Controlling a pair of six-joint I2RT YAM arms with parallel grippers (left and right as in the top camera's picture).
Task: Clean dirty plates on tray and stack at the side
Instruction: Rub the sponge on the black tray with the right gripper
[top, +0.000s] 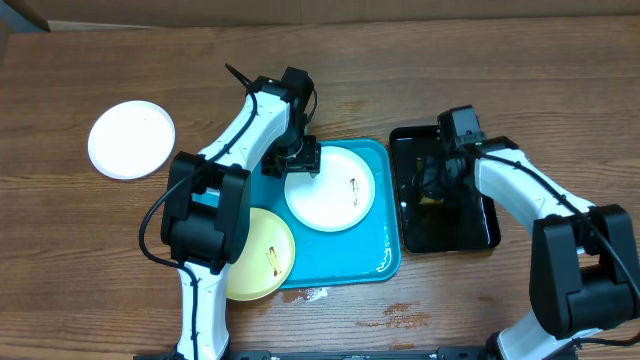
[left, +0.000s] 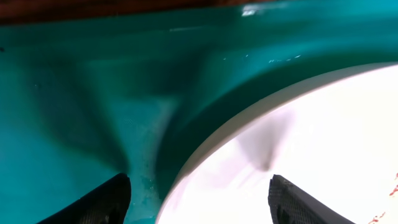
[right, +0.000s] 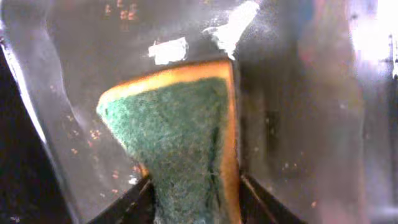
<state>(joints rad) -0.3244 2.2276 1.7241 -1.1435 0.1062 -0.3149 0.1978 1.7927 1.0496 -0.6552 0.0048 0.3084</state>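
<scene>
Tabletop (top: 400, 60); left gripper (left: 199, 182) straddles plate (top: 335, 195) rim; right gripper (right: 196, 196) pinches sponge (right: 180, 118).

Turquoise tray (top: 385, 255), white and pale-yellow plates (top: 330, 190), green-and-orange sponge (right: 180, 137).

The overhead camera looks straight down on the wooden table (top: 400, 60). The left wrist camera sits close above the turquoise rectangular plastic tray (left: 74, 93) and round white plastic plate (left: 323, 137), both seen overhead. The right wrist camera closely faces a green-and-yellow sponge (right: 180, 137) and glossy black tray (right: 298, 124).
</scene>
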